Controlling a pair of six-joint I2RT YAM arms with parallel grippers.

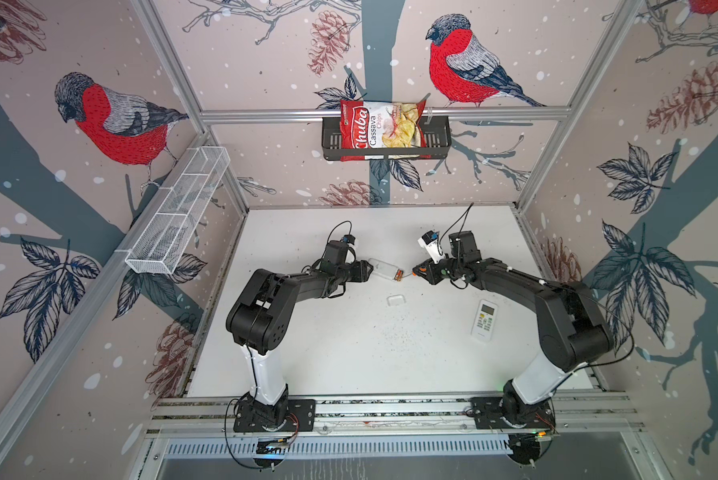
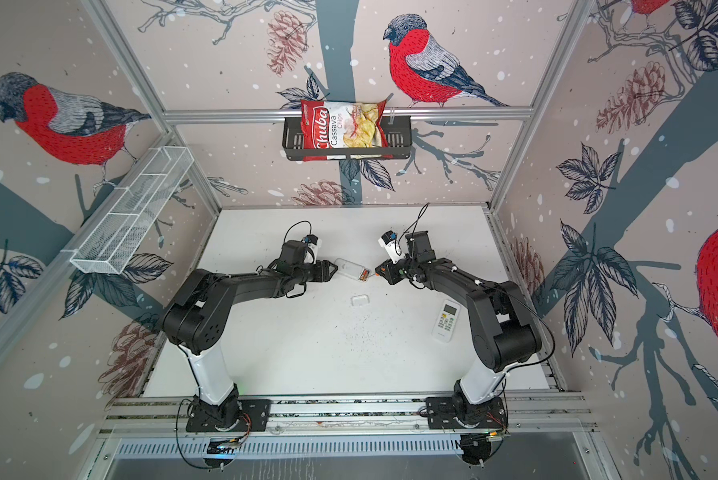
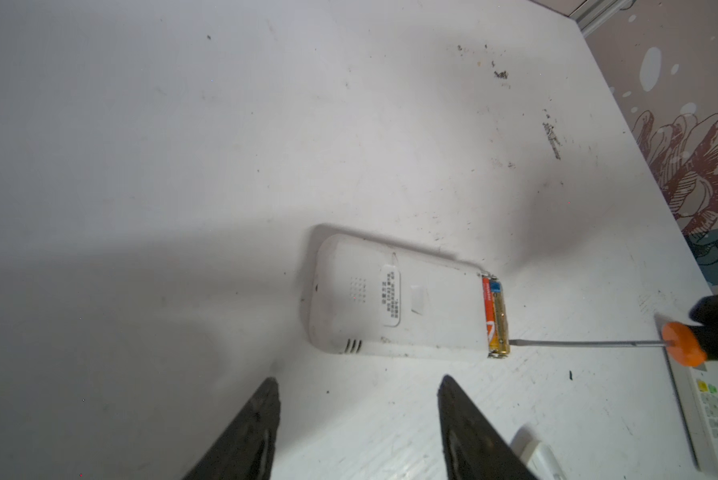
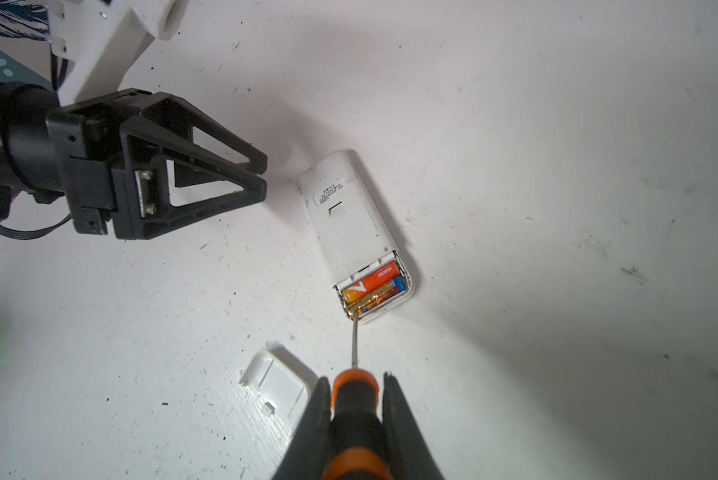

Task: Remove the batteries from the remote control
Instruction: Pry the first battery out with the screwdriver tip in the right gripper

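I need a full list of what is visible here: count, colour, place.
open remote: one, white, face down, middle of the table.
batteries: two visible, orange and gold, in its compartment.
battery cover: one, white, beside that remote.
second remote: one, white, face up, right side.
screwdriver: one, orange-black handle, tip at the batteries.
chips bag: one, red-white, in the black basket, back wall.
mesh basket: one, white, left wall.
left claw: open, near the open remote.
right claw: shut on the screwdriver.

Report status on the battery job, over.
Left gripper open, short of remote. Right gripper shut on screwdriver, tip at batteries, both seated. Cover off, aside; nothing blocking.
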